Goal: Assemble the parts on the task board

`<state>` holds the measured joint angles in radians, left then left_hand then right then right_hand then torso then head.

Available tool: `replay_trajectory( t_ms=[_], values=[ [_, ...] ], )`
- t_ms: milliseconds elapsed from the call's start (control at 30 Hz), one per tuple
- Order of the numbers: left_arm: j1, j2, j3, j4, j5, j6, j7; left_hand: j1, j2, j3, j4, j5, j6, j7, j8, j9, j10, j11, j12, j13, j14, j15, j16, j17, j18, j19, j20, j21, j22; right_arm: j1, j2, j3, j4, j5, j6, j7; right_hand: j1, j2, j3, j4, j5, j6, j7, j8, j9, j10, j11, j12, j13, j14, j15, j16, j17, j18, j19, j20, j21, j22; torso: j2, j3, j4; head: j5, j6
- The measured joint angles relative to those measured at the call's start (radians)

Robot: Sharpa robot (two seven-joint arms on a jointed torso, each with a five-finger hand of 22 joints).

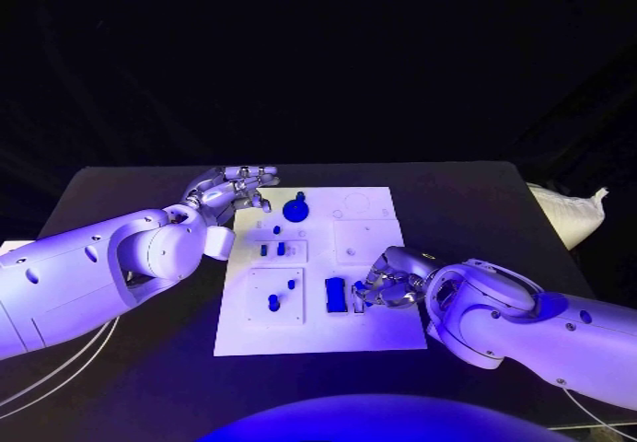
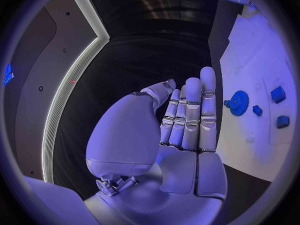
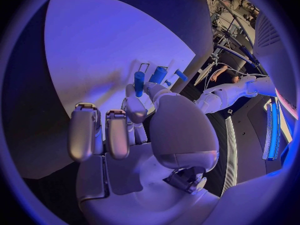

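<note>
The white task board lies in the middle of the black table. A blue gear sits near its far edge, with small blue parts closer in. My left hand hovers at the board's far left corner, fingers straight and side by side, holding nothing. My right hand is over the board's near right part, beside a blue block. It pinches a slim blue peg between thumb and a finger; the peg's lower end is hidden.
Another small blue part stands in the near-left plate of the board. A pale cloth-like bundle lies at the table's right edge. Bare black table surrounds the board on every side.
</note>
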<state>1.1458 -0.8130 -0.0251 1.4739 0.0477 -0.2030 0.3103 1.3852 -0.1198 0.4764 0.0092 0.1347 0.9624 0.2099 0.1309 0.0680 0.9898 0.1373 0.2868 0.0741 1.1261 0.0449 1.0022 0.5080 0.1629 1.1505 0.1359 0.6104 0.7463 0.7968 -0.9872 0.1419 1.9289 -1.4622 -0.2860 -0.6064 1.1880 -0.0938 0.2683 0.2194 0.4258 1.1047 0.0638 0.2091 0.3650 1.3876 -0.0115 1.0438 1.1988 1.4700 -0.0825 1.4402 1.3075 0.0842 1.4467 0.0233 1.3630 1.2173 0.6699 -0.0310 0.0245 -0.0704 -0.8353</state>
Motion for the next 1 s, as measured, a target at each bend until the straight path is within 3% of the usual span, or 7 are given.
replay_trajectory(
  t_ms=[467,733,1000],
  values=[
    [0.000,0.001,0.000,0.001,-0.003,0.000,-0.002,0.000,0.000,0.000,0.000,0.000,0.000,0.000,0.004,0.000,0.000,0.000,0.000,0.000,0.000,0.000,0.000,0.000,0.000,0.000,0.000,0.000,0.000,0.000,0.020,0.000,-0.024,0.000,0.047,-0.003,-0.025,0.009,-0.020,0.020,-0.006,0.004,-0.004,0.004,0.004,0.000,0.000,0.000,0.002,0.000,0.000,0.000,0.000,0.000,0.000,0.000,0.000,0.002,0.000,0.0006,0.0007,0.004,-0.004],
    [0.000,0.000,0.000,0.001,-0.006,0.000,-0.004,0.000,0.000,0.000,0.000,0.000,0.000,0.000,0.004,0.000,0.000,0.000,0.000,0.000,0.000,0.000,0.000,0.000,0.000,0.000,0.000,0.000,0.000,0.001,0.023,0.000,-0.023,-0.003,0.066,-0.004,-0.025,0.009,-0.020,0.020,-0.006,0.008,-0.001,0.004,0.006,0.004,-0.004,0.007,0.006,0.000,0.000,0.000,0.000,0.000,0.000,0.000,0.000,0.003,0.000,0.0005,0.0007,0.005,-0.007],
    [0.000,0.000,0.000,0.002,-0.008,0.000,-0.006,0.000,0.000,0.000,0.000,0.000,0.000,0.000,0.004,0.000,0.000,0.000,0.000,0.000,0.000,0.000,0.000,0.000,0.000,0.000,0.000,0.000,0.000,0.001,0.023,0.000,-0.020,-0.007,0.081,-0.005,-0.025,0.009,-0.023,0.017,-0.006,0.015,-0.008,0.004,0.010,0.007,-0.007,0.019,0.015,0.000,0.000,0.004,0.000,0.000,0.000,0.000,0.000,0.006,0.000,0.0000,0.0009,0.006,-0.011]
  ],
)
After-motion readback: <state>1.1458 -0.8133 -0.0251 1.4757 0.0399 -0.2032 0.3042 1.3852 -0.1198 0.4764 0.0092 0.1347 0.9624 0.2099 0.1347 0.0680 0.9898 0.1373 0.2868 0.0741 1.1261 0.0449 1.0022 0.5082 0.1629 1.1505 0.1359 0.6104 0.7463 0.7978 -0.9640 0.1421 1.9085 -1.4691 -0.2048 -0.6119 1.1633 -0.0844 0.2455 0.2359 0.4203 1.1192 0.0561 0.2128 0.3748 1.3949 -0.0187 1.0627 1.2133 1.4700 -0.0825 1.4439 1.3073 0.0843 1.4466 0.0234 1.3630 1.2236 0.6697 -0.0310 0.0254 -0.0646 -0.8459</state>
